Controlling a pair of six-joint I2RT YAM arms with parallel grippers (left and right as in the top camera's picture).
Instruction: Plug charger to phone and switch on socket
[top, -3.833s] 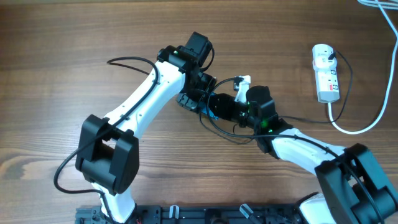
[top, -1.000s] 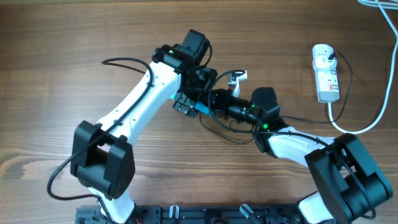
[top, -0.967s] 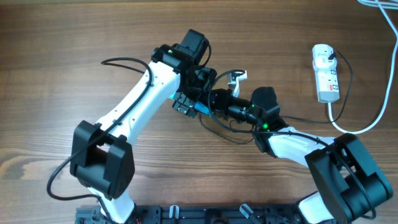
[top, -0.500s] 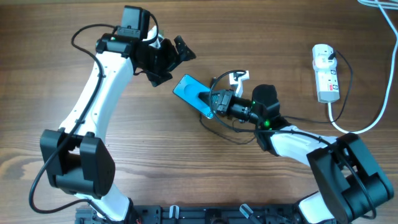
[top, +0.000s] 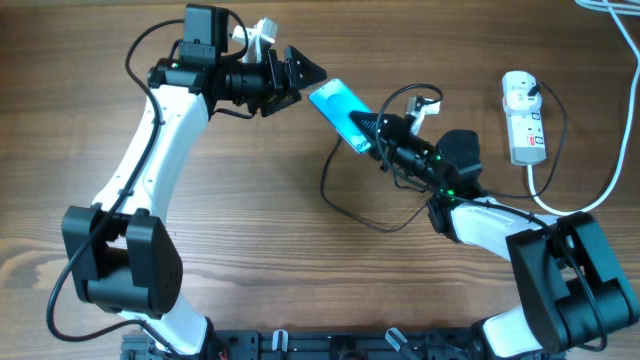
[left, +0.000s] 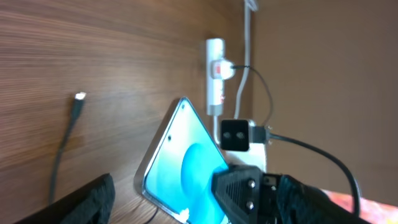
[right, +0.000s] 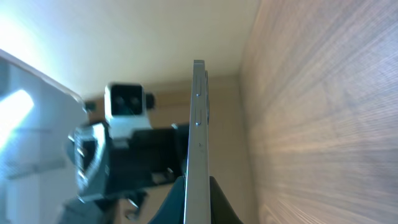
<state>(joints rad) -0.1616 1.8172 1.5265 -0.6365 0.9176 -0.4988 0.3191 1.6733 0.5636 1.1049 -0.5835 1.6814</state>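
Observation:
The phone, turquoise screen up, is held tilted above the table by my right gripper, which is shut on its lower right end. In the right wrist view the phone shows edge-on between the jaws. My left gripper is open and empty, just left of the phone's upper end; its view shows the phone past its open fingers. The charger cable loops on the table below the phone, and its tip lies free on the wood. The socket lies at the far right.
A thicker white cable curves from the socket toward the top right corner. A plug sits in the socket's upper end. The socket also shows in the left wrist view. Wood table all round.
My left gripper let go at the phone and pulled back up and left, then shifted right. My right gripper carried the phone up and to the right.

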